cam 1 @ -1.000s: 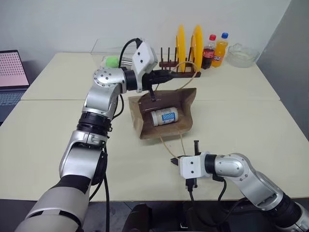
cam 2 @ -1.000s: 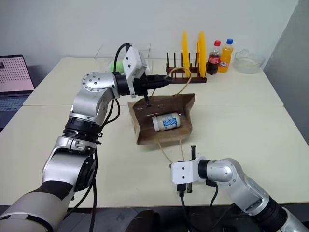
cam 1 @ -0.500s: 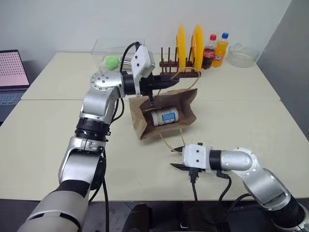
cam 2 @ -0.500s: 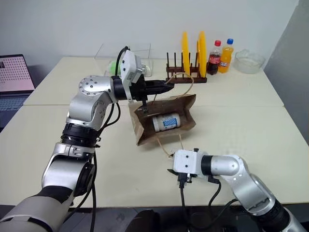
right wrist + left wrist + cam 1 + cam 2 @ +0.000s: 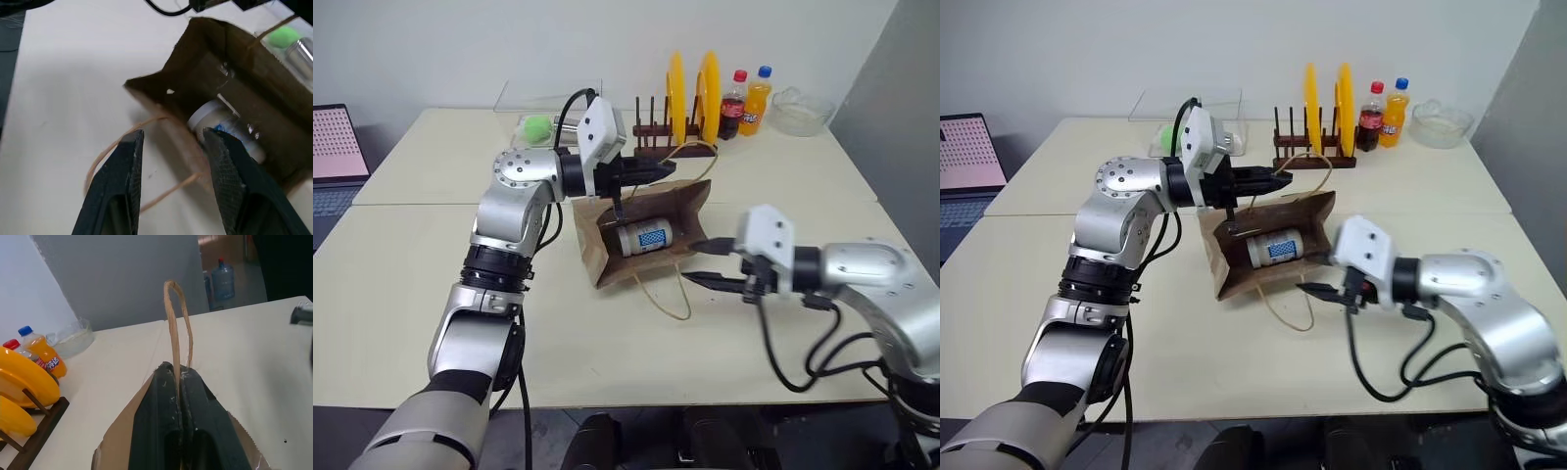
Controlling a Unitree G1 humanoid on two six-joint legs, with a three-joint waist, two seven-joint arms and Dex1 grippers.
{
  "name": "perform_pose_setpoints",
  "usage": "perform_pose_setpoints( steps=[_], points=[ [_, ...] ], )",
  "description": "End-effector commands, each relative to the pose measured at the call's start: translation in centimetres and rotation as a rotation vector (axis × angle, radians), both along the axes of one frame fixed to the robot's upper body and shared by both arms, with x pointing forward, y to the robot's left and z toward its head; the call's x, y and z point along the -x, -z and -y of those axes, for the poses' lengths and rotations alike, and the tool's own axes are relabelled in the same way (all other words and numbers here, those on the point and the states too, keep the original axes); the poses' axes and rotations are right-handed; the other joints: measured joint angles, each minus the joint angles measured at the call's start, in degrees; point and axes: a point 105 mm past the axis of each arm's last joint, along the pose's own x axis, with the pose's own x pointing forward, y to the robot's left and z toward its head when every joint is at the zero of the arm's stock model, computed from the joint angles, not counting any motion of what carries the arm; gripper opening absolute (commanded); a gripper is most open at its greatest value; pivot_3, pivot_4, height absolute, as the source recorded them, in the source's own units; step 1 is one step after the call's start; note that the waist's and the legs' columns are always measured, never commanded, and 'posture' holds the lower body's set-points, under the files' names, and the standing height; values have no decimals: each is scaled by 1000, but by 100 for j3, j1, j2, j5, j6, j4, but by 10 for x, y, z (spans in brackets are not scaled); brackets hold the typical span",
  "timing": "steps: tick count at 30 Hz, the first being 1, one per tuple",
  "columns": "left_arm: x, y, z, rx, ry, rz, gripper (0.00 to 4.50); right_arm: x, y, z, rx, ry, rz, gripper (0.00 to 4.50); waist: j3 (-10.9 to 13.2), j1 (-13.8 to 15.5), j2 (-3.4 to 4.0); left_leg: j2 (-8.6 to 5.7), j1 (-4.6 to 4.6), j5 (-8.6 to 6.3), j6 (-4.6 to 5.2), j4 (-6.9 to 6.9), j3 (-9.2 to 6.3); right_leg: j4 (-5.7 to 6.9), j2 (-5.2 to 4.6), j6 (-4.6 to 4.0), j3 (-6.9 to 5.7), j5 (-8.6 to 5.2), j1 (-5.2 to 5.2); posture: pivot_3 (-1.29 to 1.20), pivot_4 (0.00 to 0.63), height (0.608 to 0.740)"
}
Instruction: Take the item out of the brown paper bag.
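Now at mid-table, standing upright with its mouth held wide: brown paper bag (image 5: 646, 235), white can with a blue patterned label (image 5: 643, 236) resting inside on the bottom. Left gripper (image 5: 661, 168) level above the mouth, fingers pressed together on the upper loop handle (image 5: 175, 328). Right gripper (image 5: 705, 262) just beside the bag's opening, fingers (image 5: 120, 181) spread and empty, lower handle (image 5: 668, 294) loose.

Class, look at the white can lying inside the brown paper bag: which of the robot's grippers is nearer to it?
Right. The left gripper is shut on the brown paper bag's upper handle, well above the white can. The right gripper is open, outside the bag's mouth, aimed inward.
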Motion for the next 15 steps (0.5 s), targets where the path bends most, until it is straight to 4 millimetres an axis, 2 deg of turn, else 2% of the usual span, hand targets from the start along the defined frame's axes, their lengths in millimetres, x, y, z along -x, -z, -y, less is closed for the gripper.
perform_pose_setpoints(
  steps=[1,2,4,7,9,15],
  points=[
    [7,-21,-3,31,21,58,0,-31,1,-14,97,33,161,2372,0,-12,0,-1,-2,0,0,0,2,0,-1,-1,3,0,-2,0,150,740],
    [7,-21,-3,32,20,57,0,-38,3,-17,123,30,181,2553,0,-16,0,-2,-2,0,-1,1,5,0,-2,-1,5,1,-4,0,150,740],
    [7,-22,-4,36,14,58,0,-52,7,-26,155,28,206,3203,0,-22,0,-2,-3,1,-1,1,4,0,-2,-13,5,7,-5,0,150,740],
    [7,-23,-6,40,7,58,0,-71,15,-37,211,28,241,4379,0,-35,0,-2,-4,1,-2,0,3,1,-2,-31,3,18,-5,0,150,740],
    [7,-23,-7,41,3,58,0,-80,24,-40,305,10,280,4448,0,-36,0,-2,-6,1,-2,0,4,0,-3,-33,2,19,-6,0,150,740],
    [6,-23,-8,42,-5,60,0,-87,35,-44,463,-63,321,4448,0,-53,0,-3,-8,1,-2,1,5,0,-4,-33,3,19,-7,0,150,740]
  ],
)
